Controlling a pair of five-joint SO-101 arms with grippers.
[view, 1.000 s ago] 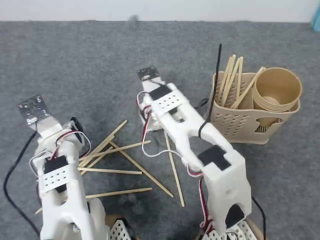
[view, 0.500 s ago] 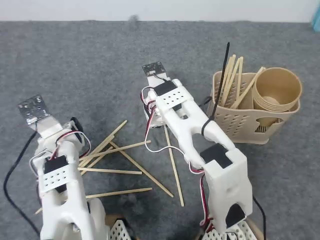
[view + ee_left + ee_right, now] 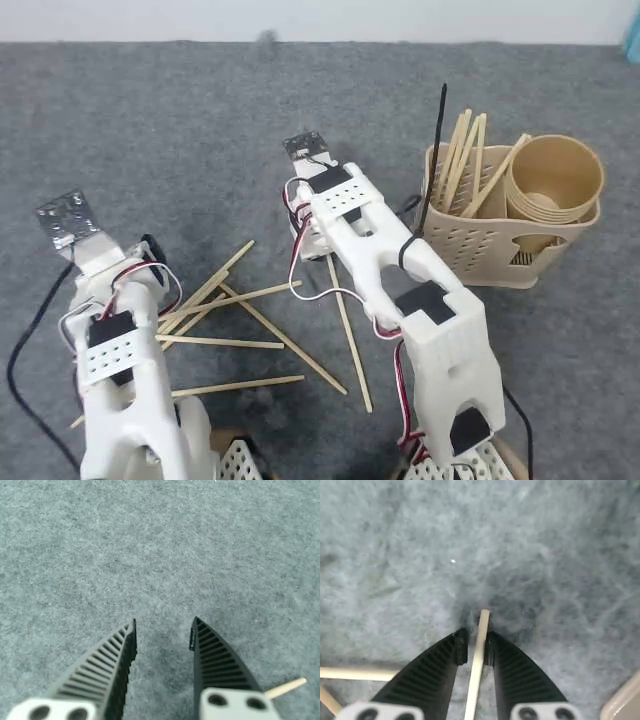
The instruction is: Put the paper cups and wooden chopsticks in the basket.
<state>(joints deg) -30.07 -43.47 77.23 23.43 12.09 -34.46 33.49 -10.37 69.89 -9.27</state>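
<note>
i'm on the chopstick step — right jaws are pinching a wooden chopstick [image 3: 478, 655] near its end, lying on the table [image 3: 150, 120]; left jaws are gaping, empty. next, i'm judging: lifting it clear, carrying it to the basket [image 3: 470, 255].

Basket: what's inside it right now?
In the high view, wooden chopsticks stand in the left compartment of the basket; a stack of paper cups sits in the right. Its wall hides the chopsticks' lower ends and the floor; cup count unclear.
</note>
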